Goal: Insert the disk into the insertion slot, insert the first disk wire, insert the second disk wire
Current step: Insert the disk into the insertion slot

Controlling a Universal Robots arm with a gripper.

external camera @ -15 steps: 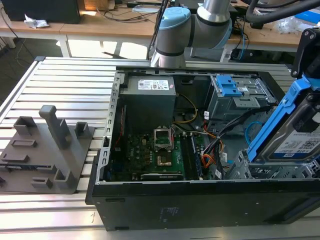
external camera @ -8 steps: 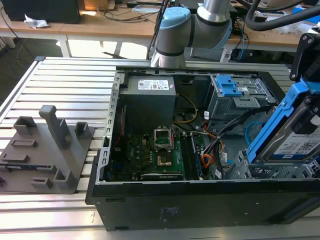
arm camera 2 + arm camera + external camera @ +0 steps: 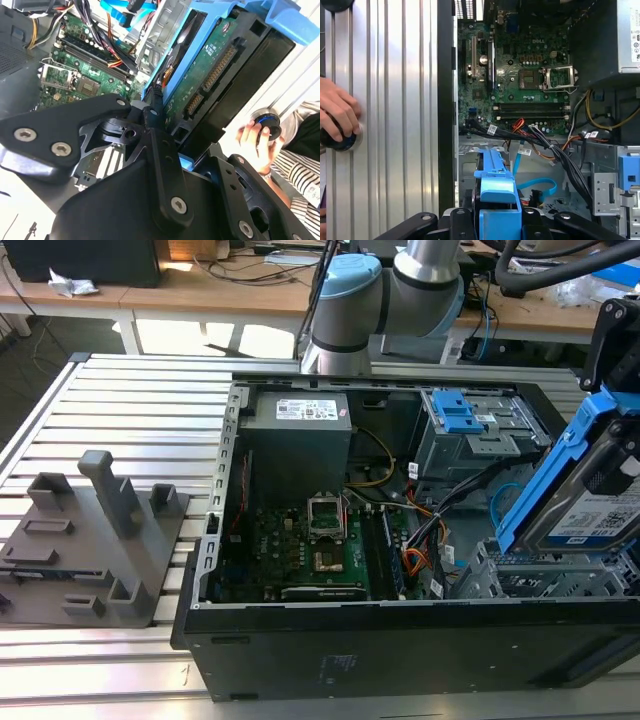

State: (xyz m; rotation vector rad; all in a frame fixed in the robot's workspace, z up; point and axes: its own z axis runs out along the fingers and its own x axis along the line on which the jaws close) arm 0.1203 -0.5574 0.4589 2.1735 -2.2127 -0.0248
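Robot gripper (image 3: 497,222) clamped on the blue-framed disk (image 3: 590,490), holding it tilted over an open computer case (image 3: 300,640).

The gripper's black jaws are drawn in narrow on one end of the disk, and in the first wrist view the bright blue caddy sits squeezed between them. In the exterior view the disk hangs slanted at the exterior view's right, showing a white-and-blue label on silver-grey metal, with blue rails along its edges. Its lower end reaches the top rim of the insertion slot (image 3: 540,585), a grey perforated metal cage inside the case; I cannot tell whether it has entered. In the second wrist view its underside shows a green circuit board and black connectors. A person's hand (image 3: 337,112) rests on a dark round knob (image 3: 340,141) on the ribbed metal table (image 3: 130,410) beside the case.
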